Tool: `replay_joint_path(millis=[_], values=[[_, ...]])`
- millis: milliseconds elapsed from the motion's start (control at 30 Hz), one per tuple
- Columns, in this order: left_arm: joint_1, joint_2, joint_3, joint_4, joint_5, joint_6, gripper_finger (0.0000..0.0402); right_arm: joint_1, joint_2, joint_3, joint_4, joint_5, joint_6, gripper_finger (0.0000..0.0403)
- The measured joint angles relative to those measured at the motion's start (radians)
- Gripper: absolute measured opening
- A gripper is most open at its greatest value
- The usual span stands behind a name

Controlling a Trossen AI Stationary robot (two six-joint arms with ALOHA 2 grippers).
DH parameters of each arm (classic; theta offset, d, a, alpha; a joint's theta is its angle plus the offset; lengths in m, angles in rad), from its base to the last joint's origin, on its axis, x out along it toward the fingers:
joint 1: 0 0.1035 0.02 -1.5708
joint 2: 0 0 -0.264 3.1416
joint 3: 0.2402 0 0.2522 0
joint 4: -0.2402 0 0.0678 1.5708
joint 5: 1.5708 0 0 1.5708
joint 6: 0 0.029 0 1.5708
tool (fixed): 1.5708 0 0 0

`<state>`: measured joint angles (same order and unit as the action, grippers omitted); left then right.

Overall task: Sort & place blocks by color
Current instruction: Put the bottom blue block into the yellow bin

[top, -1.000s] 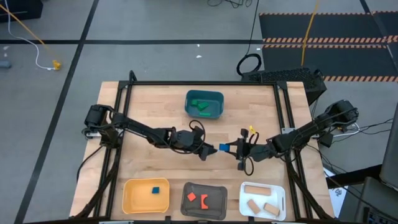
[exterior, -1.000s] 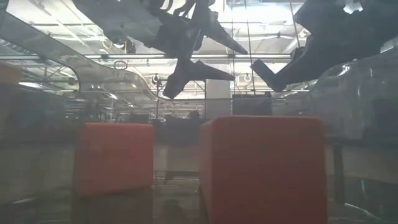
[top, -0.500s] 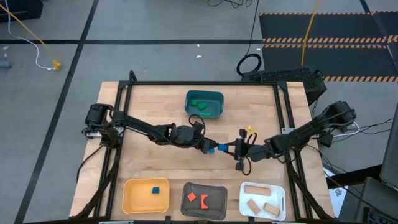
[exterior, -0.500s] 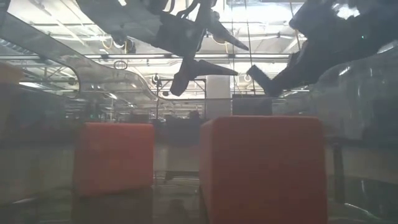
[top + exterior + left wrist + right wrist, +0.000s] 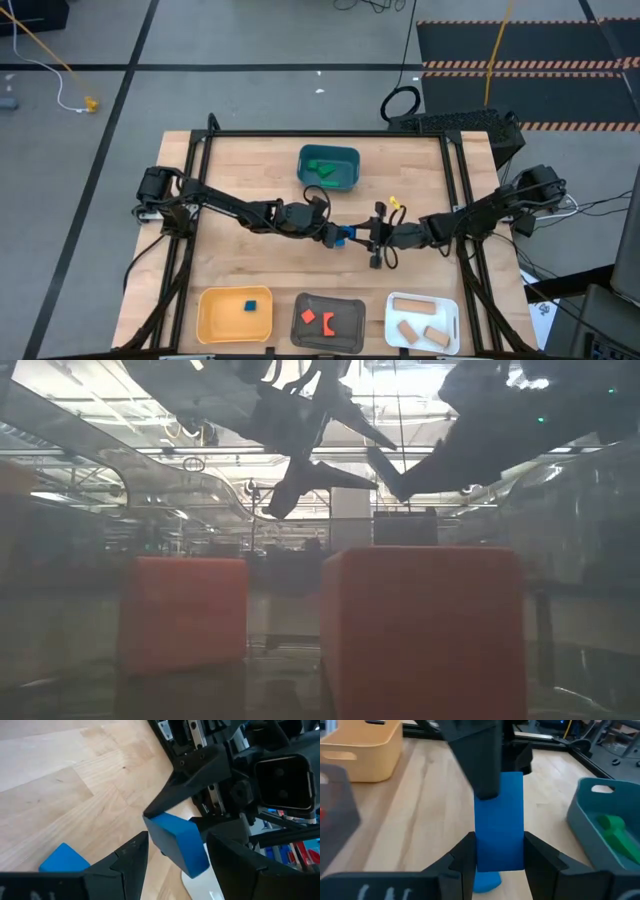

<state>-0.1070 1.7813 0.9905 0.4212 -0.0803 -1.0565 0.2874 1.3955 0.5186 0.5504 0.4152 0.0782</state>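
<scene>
A: What is going on?

B: 1 arm is passing a blue block (image 5: 499, 822) to the other, up in the air above the table. The right gripper (image 5: 358, 238) squeezes the block between its 2 fingers. The left gripper (image 5: 336, 236) sits right against it, fingers spread wide around the far end of the block, not pinching.

A: What comes next?

B: I think the left fingers must close tight first. Then the right ones can let go. The yellow tray (image 5: 236, 314) holds 1 blue block (image 5: 251, 304) already, so this one likely goes there.

bare table (image 5: 250, 170) leftward, teal tray (image 5: 328, 168) behind
</scene>
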Motion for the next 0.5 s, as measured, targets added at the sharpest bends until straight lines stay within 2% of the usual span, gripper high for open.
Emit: replay_joint_path(millis=[233,300,500], values=[[0.000,0.000,0.000,-0.030,-0.010,0.009,0.0194,-0.016,0.077,0.055,0.000,0.000,-0.033,0.0116],[0.000,0.000,-0.001,-0.050,-0.010,0.017,0.0174,-0.016,0.092,0.063,0.000,0.000,-0.041,0.0117],[-0.005,0.002,-0.001,-0.089,-0.019,0.030,0.0079,-0.016,0.105,0.064,0.003,0.012,-0.054,0.0122]])
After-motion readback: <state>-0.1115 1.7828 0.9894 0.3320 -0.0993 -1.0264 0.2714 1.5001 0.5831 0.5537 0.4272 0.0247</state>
